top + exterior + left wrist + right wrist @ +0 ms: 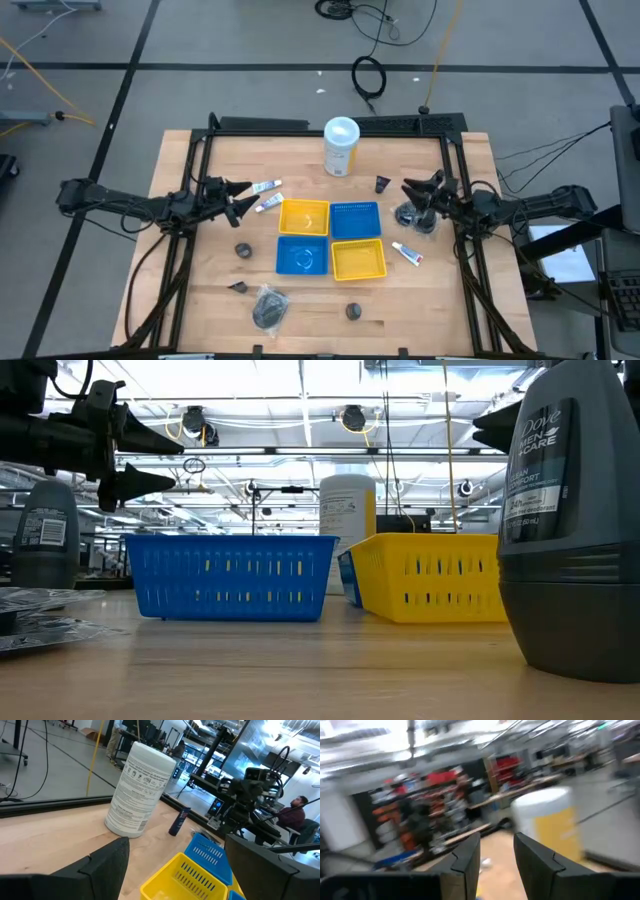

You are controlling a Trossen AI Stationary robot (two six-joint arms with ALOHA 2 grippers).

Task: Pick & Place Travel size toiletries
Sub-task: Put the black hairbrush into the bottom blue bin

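Pincers over opposite table edges, trays central between.

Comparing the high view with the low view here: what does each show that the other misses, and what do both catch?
Only the high view shows the white tubes, the tube by the right arm and the mesh puff. Only the low view shows the lettering on the near grey deodorant bottle. Both show the open left gripper, the white canister, and blue and yellow trays.
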